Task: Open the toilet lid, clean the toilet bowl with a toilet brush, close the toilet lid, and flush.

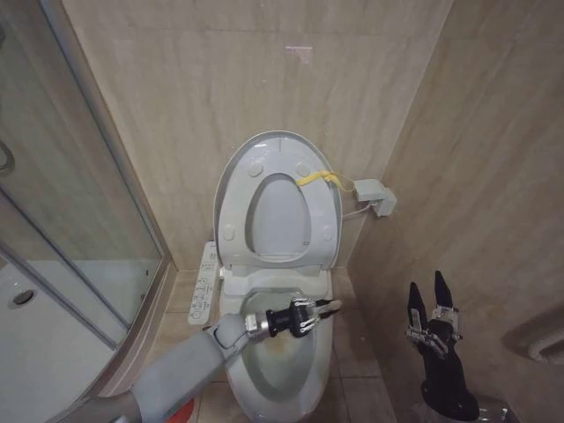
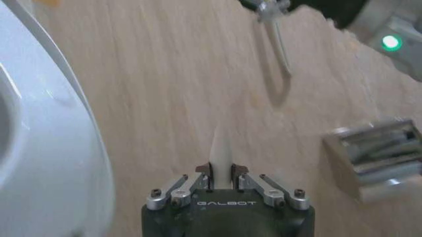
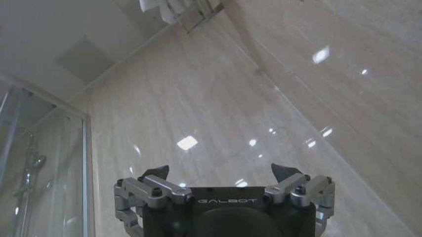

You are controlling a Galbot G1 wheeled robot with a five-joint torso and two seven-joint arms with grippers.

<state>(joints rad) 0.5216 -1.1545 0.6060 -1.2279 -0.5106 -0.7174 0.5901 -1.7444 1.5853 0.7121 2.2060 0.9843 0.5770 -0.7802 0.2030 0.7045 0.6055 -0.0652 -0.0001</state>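
Observation:
The toilet lid [image 1: 227, 181] stands raised against the back wall, a yellow strap [image 1: 319, 178] at its edge, and the seat ring [image 1: 322, 211] is up against it. Below lies the open toilet bowl [image 1: 284, 374] with brownish stains. My left gripper [image 1: 319, 310] reaches over the bowl's rear, pointing right, shut on the white handle of the toilet brush [image 1: 331, 306]. In the left wrist view the handle [image 2: 220, 148] pokes out past the gripper [image 2: 221, 170]; the bristle head is hidden. My right gripper [image 1: 426, 286] waits open at the right, fingers up, also seen in its own view [image 3: 221, 170].
A glass shower enclosure [image 1: 79, 220] borders the left. A control panel [image 1: 204, 282] sits along the toilet's left side, and a white box [image 1: 374, 196] hangs on the wall at the right. The right wall is close. A chrome fixture [image 2: 376, 153] is mounted on that wall.

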